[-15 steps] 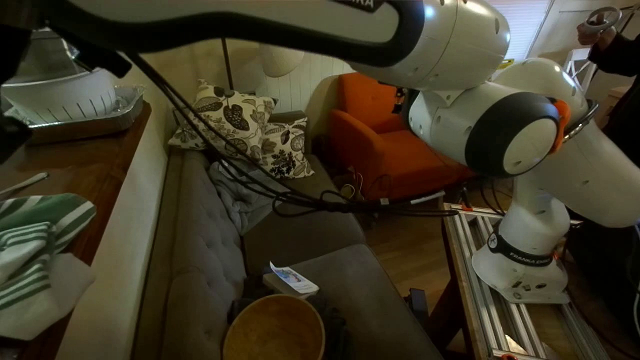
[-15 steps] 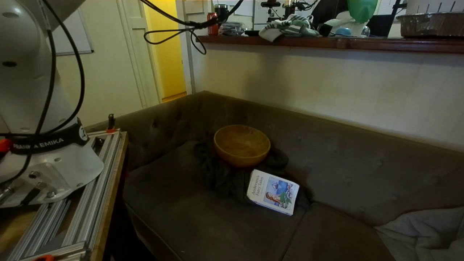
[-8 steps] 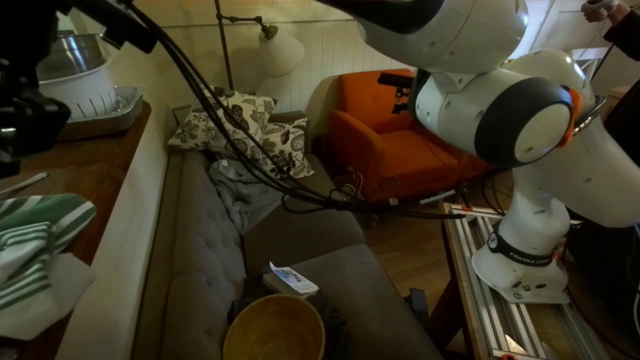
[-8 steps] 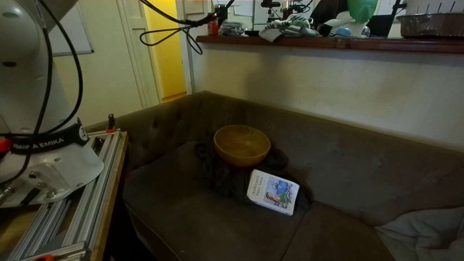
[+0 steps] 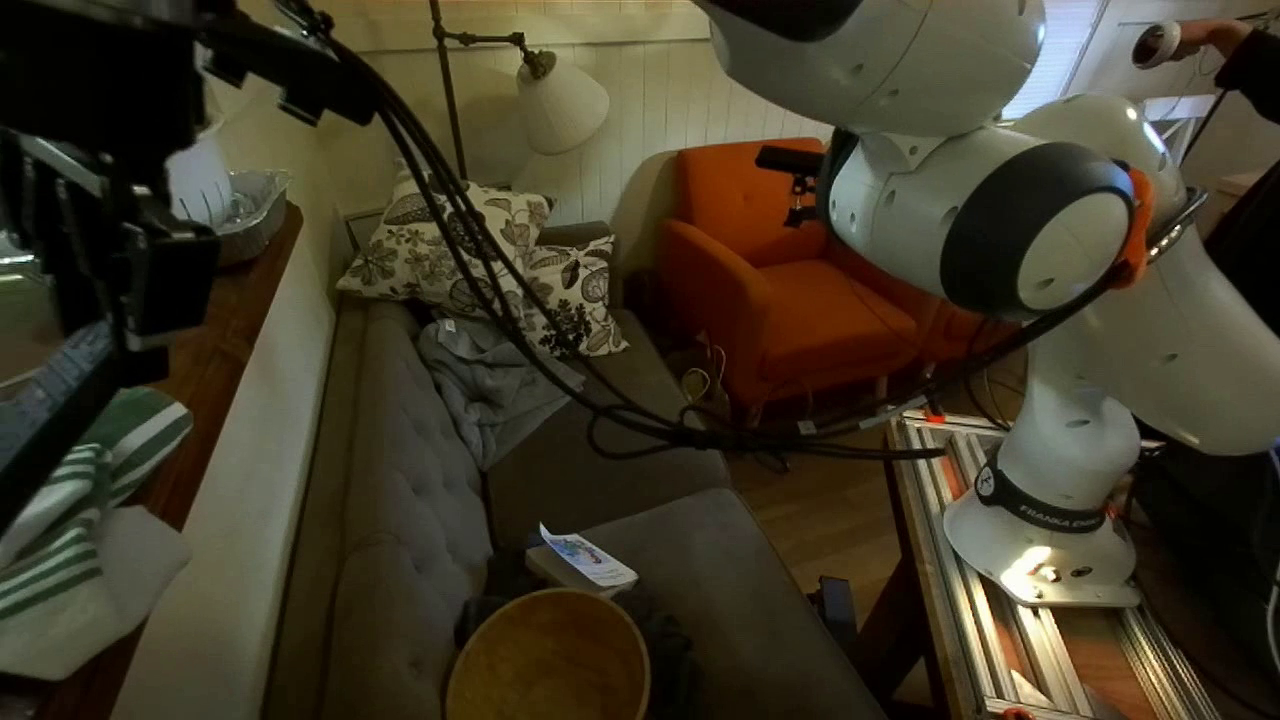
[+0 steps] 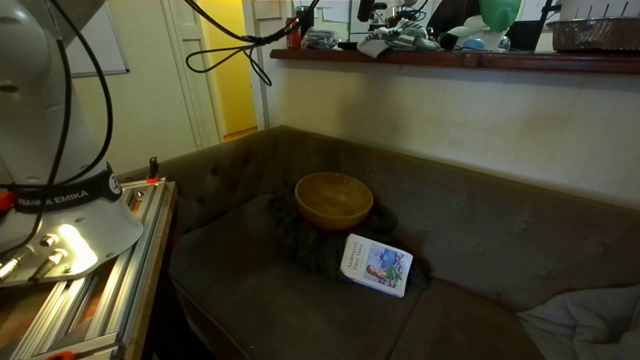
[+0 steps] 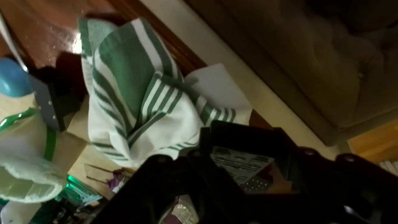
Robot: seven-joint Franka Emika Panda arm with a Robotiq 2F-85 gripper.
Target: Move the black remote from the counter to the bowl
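Pincer (image 5: 115,320) shifted, holding remote (image 5: 50,405) near counter edge (image 5: 240,320).

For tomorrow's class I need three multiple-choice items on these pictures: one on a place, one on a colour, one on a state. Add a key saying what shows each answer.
1. Where is the fairy-tale book relative to the wooden bowl?
A. Inside it
B. Beside it
C. Underneath it

2. What colour is the armchair?
A. Orange
B. Blue
C. White

3. How does the striped towel lie on the counter?
A. Rolled up tightly
B. Spread out flat
C. Rumpled, in folds

Key
1. B: an exterior view shows the book's whole cover, outside the bowl and close to it.
2. A: its back, arm and seat all look orange in an exterior view.
3. C: the wrist view shows it bunched, with uneven creases and overlapping folds.
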